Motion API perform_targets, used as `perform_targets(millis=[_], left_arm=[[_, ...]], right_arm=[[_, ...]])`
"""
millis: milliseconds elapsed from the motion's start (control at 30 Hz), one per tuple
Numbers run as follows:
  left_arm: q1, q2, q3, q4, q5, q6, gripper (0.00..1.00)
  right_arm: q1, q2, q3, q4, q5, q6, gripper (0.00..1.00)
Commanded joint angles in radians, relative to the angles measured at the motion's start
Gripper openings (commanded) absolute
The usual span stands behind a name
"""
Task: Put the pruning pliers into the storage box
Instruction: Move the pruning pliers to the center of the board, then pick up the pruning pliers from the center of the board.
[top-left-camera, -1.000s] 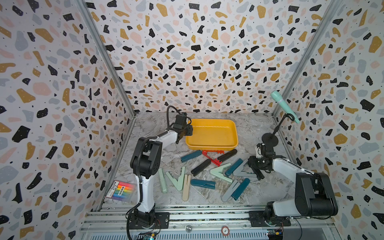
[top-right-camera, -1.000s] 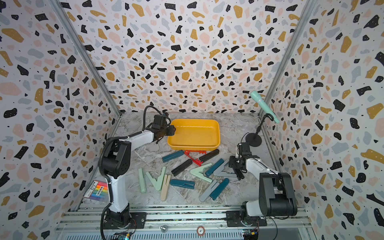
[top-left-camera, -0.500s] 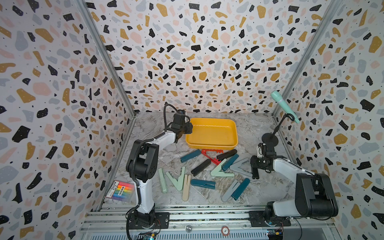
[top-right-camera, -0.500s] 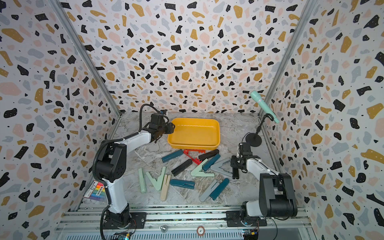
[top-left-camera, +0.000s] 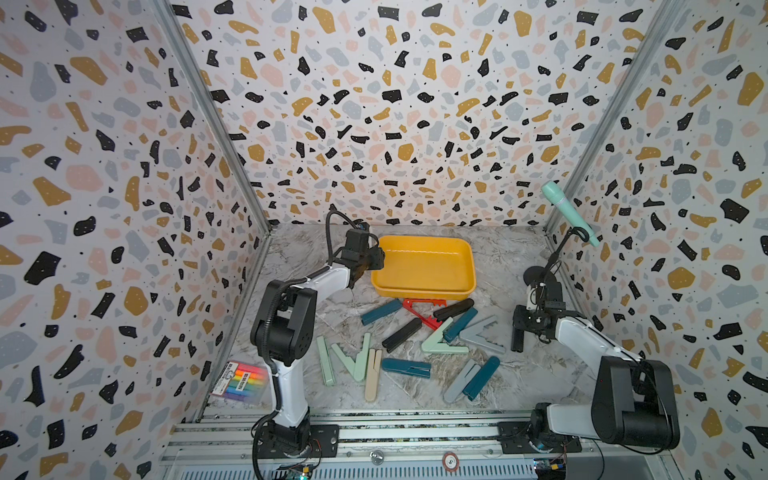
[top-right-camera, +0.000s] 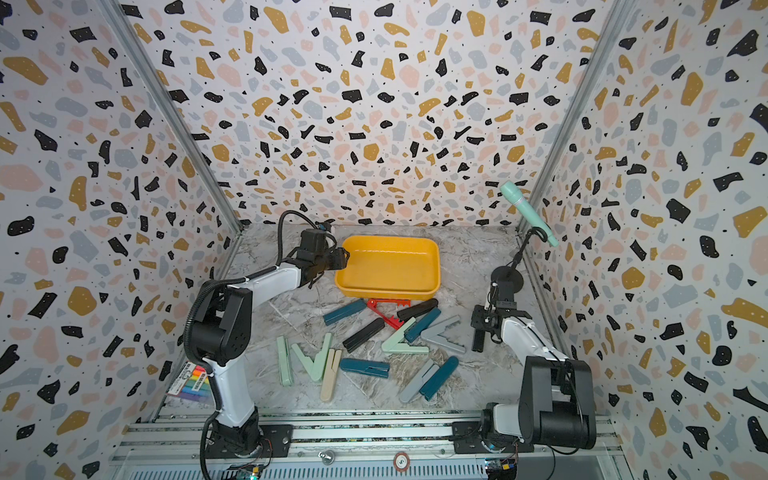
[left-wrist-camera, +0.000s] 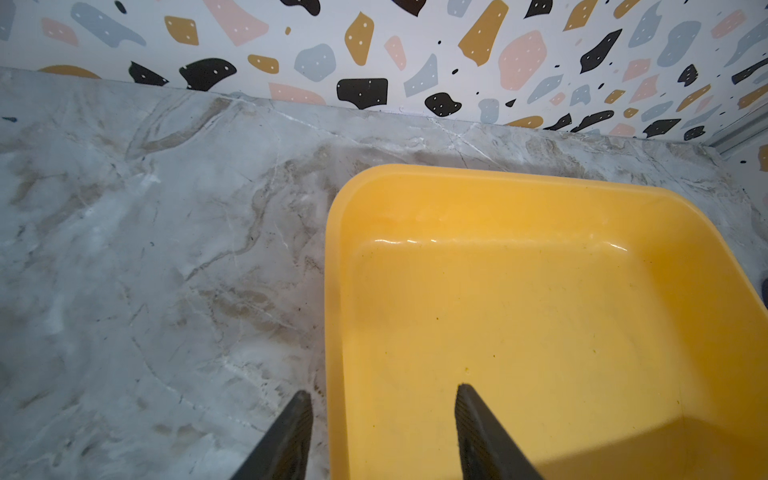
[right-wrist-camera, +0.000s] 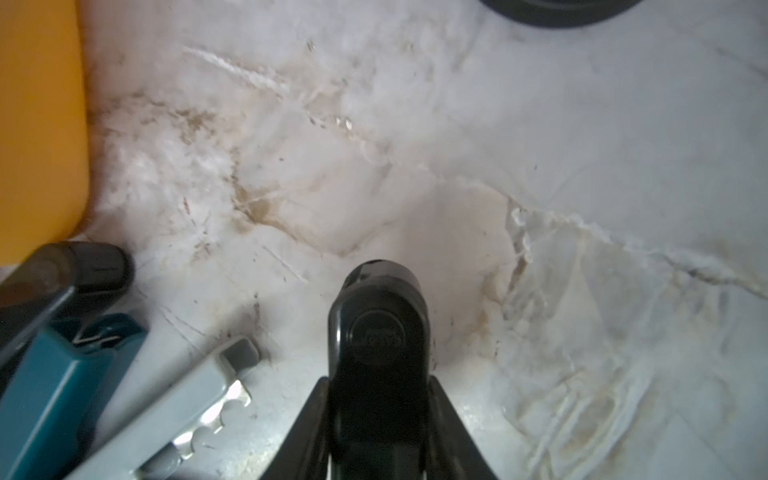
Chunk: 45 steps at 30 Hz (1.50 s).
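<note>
Fourteen flat plastic pruning pliers (top-left-camera: 406, 368) are in view. Thirteen lie scattered on the grey marble table (top-left-camera: 507, 257), just in front of the single shallow yellow plastic storage box (top-left-camera: 424, 291), the red one nearest its front wall. The fourteenth, a black pliers (top-left-camera: 517, 343), is clamped upright in the right gripper (right-wrist-camera: 376, 386) beside the pile. The left gripper (left-wrist-camera: 382, 390) stands open astride the box's left wall. Open marble shows behind and to the right of the box.

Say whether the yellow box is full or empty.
Empty: the yellow box shows only bare yellow floor in both top views and the left wrist view; the pliers are all outside it.
</note>
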Motion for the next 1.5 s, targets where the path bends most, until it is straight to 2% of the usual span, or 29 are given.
perform_targets(millis=[0, 133, 233, 433, 567, 733, 1000, 1167, 1333, 1467], left_arm=[[0.004, -0.038, -0.020, 0.043, 0.010, -0.011, 0.55], [0.004, -0.035, -0.032, 0.055, 0.020, -0.026, 0.55], [0.004, -0.029, -0.037, 0.058, 0.028, -0.038, 0.55], [0.005, -0.025, -0.047, 0.056, 0.033, -0.051, 0.55], [0.005, -0.018, -0.051, 0.055, 0.035, -0.057, 0.55], [0.004, -0.015, -0.055, 0.050, 0.036, -0.057, 0.56], [0.004, -0.009, -0.062, 0.052, 0.039, -0.057, 0.56], [0.004, -0.013, -0.064, 0.054, 0.039, -0.056, 0.56], [0.004, -0.025, -0.074, 0.044, 0.030, -0.045, 0.56], [0.004, -0.040, -0.084, 0.038, 0.019, -0.033, 0.56]], right_arm=[[0.002, -0.039, 0.045, 0.030, -0.018, -0.012, 0.34], [0.025, -0.007, 0.059, 0.081, -0.031, -0.007, 0.35], [0.029, 0.089, 0.098, 0.107, -0.015, -0.004, 0.36], [0.038, 0.303, 0.243, 0.153, -0.060, -0.020, 0.36], [0.055, 0.450, 0.359, 0.130, -0.048, -0.027, 0.42], [0.055, 0.565, 0.457, 0.085, -0.071, -0.017, 0.57], [0.053, 0.529, 0.472, 0.043, -0.088, -0.032, 0.78], [0.059, 0.477, 0.450, -0.004, -0.119, -0.054, 0.98], [0.067, 0.479, 0.409, -0.059, -0.128, -0.086, 0.99], [0.063, 0.475, 0.379, -0.096, -0.080, -0.117, 0.99]])
